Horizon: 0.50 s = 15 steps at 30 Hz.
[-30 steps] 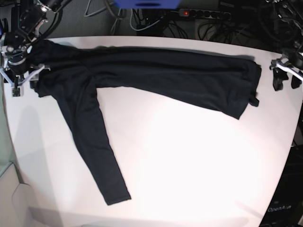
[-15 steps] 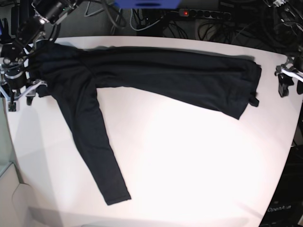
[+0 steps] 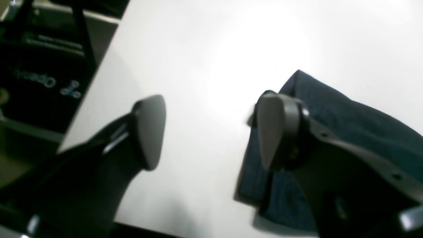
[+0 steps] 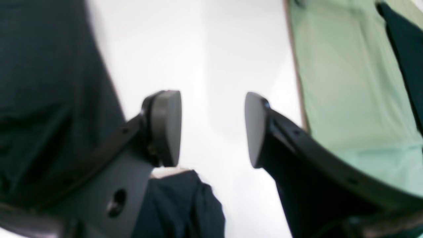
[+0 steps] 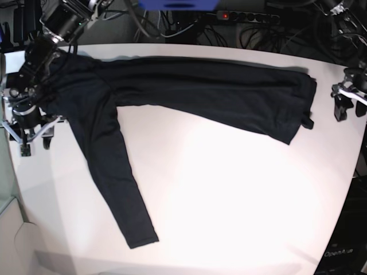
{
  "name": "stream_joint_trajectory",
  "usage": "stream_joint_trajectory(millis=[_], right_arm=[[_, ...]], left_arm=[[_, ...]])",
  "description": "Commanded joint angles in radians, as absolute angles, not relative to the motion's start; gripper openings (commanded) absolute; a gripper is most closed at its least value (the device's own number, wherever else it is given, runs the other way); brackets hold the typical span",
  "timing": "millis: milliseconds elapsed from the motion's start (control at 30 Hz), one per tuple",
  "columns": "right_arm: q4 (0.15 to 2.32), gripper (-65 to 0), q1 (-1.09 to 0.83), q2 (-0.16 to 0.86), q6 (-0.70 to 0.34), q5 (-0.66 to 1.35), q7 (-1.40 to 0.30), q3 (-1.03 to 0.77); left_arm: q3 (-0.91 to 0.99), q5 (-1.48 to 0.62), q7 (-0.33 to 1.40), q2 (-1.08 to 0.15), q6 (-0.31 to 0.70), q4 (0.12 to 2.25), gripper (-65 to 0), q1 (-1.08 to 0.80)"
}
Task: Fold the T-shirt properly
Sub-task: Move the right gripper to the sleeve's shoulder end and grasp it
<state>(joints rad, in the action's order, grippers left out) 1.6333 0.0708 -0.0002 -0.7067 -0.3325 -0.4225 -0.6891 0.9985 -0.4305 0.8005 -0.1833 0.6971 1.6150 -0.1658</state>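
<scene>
- Nearest the camera in the base view, the bare white table (image 5: 229, 195) is filling the lower half of the frame, and one sleeve of the T-shirt (image 5: 195, 91) is trailing down across it left of centre, its cuff lying flat.
- Further up, the shirt's body is stretching as a long dark band across the upper part of the frame, from the upper left to the right edge, already folded lengthwise by the look of it.
- At the left edge, the right gripper (image 5: 31, 134) is hanging over bare table just beside the shoulder end; in the right wrist view its jaws are standing apart with nothing between them, cloth lying to the left and below.
- At the right edge, the left gripper (image 5: 346, 104) is hovering beyond the hem end, close to the table's rim; the left wrist view shows its jaws wide apart and empty, with the shirt's corner lying behind the right finger (image 3: 274, 132).
- Likely trouble: the fabric looks thin and limp, so a pinch could be catching only the top layer and peeling the fold open.
- The loose sleeve could be dragging or bunching if the body gets lifted before it is tucked in.
- Uneven lifting by the two arms could be skewing the band, and the left gripper's place near the rim could be pulling the hem off the table.
</scene>
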Motion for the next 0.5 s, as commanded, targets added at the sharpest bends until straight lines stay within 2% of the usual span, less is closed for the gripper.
stream_joint_trajectory(millis=[0, 200, 467], right_arm=[[1.649, -33.1, 0.082, 0.013, -0.698, -0.318, -0.400, -0.679], [1.627, -33.1, 0.097, 0.013, -0.698, -0.318, -0.398, -0.651], [1.451, -33.1, 0.157, 0.056, -0.698, -0.318, -0.400, -0.645]], left_arm=[[1.001, -0.447, 0.776, -0.205, 0.698, 1.621, -23.0, -0.159], [1.000, -0.447, 0.776, -0.203, 0.698, 1.607, -23.0, -0.165], [1.000, -0.447, 0.777, -0.209, 0.698, 1.606, -23.0, -0.165]])
